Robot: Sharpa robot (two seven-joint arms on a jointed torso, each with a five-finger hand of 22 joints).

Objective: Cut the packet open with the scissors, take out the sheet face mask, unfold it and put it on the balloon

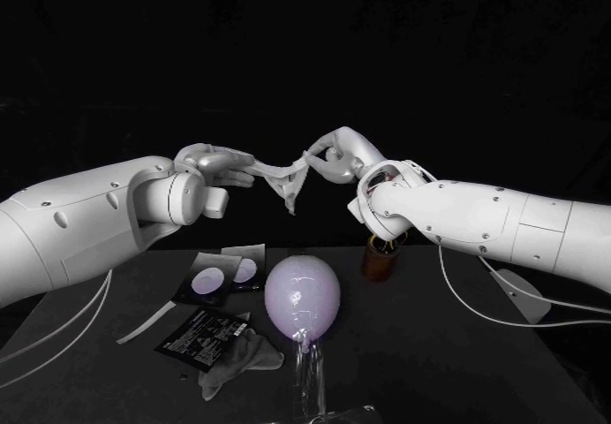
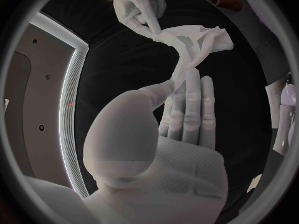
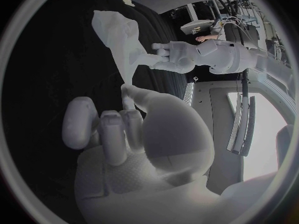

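Observation:
Both hands hold the white sheet face mask [image 1: 288,181] in the air above the table's far side. My left hand [image 1: 219,164] pinches its left end, and my right hand [image 1: 337,155] pinches its right end. The mask sags between them, still crumpled, with a flap hanging down. In the left wrist view the mask [image 2: 194,46] runs from my left hand [image 2: 182,109] up to the right hand [image 2: 136,7]. The right wrist view shows the mask [image 3: 118,35] between my right hand [image 3: 121,129] and the left hand [image 3: 177,56]. A pale balloon [image 1: 302,295] lies on the table below. The cut dark packet [image 1: 201,336] lies left of it.
A brown cylindrical holder [image 1: 380,257] stands right of the balloon, behind my right arm. Two small cards with round shapes [image 1: 227,272] lie left of the balloon. A crumpled pale sheet [image 1: 242,360] sits by the packet, and a strip [image 1: 149,322] lies beside it.

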